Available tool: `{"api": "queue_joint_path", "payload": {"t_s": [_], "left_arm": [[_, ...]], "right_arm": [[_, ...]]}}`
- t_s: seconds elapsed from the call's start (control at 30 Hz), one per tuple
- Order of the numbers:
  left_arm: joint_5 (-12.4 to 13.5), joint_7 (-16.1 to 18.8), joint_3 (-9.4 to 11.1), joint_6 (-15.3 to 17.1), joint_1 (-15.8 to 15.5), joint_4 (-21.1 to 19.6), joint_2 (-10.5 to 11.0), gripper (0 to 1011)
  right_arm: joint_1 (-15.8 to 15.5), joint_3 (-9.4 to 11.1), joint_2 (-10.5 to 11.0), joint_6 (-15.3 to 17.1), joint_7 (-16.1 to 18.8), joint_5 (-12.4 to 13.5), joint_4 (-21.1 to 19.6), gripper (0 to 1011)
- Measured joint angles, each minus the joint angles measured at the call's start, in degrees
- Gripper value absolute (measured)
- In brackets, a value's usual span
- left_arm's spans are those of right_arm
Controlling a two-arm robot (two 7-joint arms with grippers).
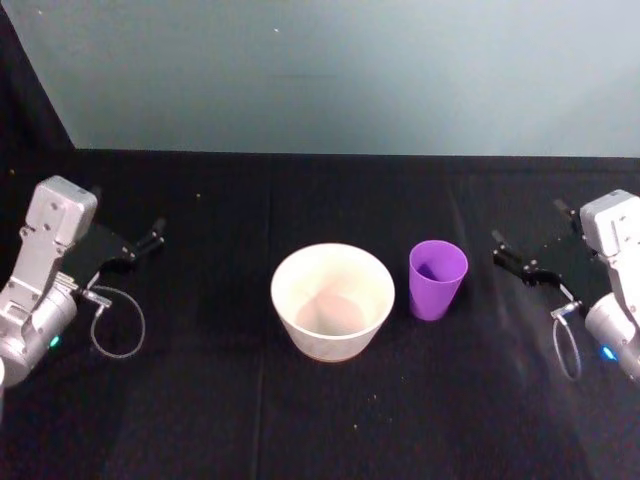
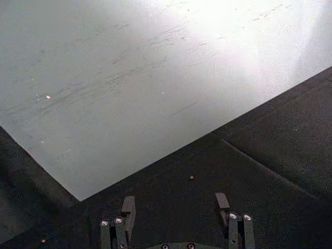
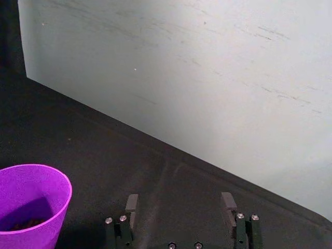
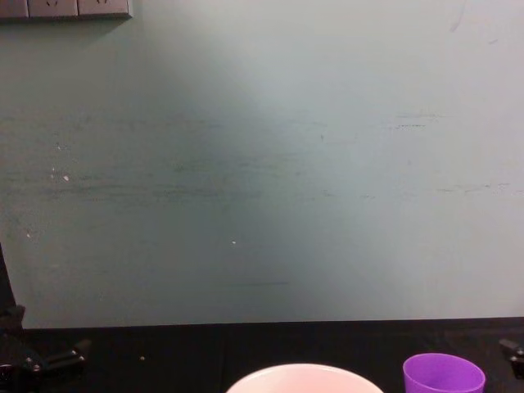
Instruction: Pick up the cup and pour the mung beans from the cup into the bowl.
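The cup (image 1: 437,278) stood upright on the black table (image 1: 300,420), just beside the bowl (image 1: 335,348) on its right, close enough for a short pour. The bowl sat centrally and appeared empty. The left gripper (image 2: 175,199) and the right gripper (image 3: 179,197) were open at the table's sides, gripping nothing; the right was nearer the cup. The mung beans (image 3: 23,224) lay low inside the cup.
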Motion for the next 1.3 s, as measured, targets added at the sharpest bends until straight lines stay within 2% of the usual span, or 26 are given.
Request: {"api": "queue_joint_path", "payload": {"t_s": [0.17,0.47,0.73,0.83,0.93,1.07,1.13,1.3], "left_arm": [[0.0,0.0,0.0,0.0,0.0,0.0,0.0,1000],[0.0,0.0,0.0,0.0,0.0,0.0,0.0,1000],[0.0,0.0,0.0,0.0,0.0,0.0,0.0,1000],[0.0,0.0,0.0,0.0,0.0,0.0,0.0,1000],[0.0,0.0,0.0,0.0,0.0,0.0,0.0,1000],[0.0,0.0,0.0,0.0,0.0,0.0,0.0,1000],[0.0,0.0,0.0,0.0,0.0,0.0,0.0,1000],[0.0,0.0,0.0,0.0,0.0,0.0,0.0,1000]], "right_arm": [[-1.39,1.01,0.38,-0.83,0.23,-0.27,-1.22,1000],[-5.91,4.53,2.56,-3.44,1.71,1.06,-5.24,1000],[-10.16,7.36,4.09,-6.35,5.55,4.98,-6.64,1000],[-11.96,8.14,4.13,-8.18,9.09,8.25,-6.27,1000],[-12.86,8.28,3.85,-9.22,12.42,10.76,-5.67,1000],[-13.12,7.82,3.16,-10.16,16.06,12.54,-4.61,1000],[-13.0,7.18,2.66,-10.4,17.98,12.82,-3.9,1000],[-12.31,6.0,1.49,-10.49,20.27,12.44,-2.83,1000]]}}
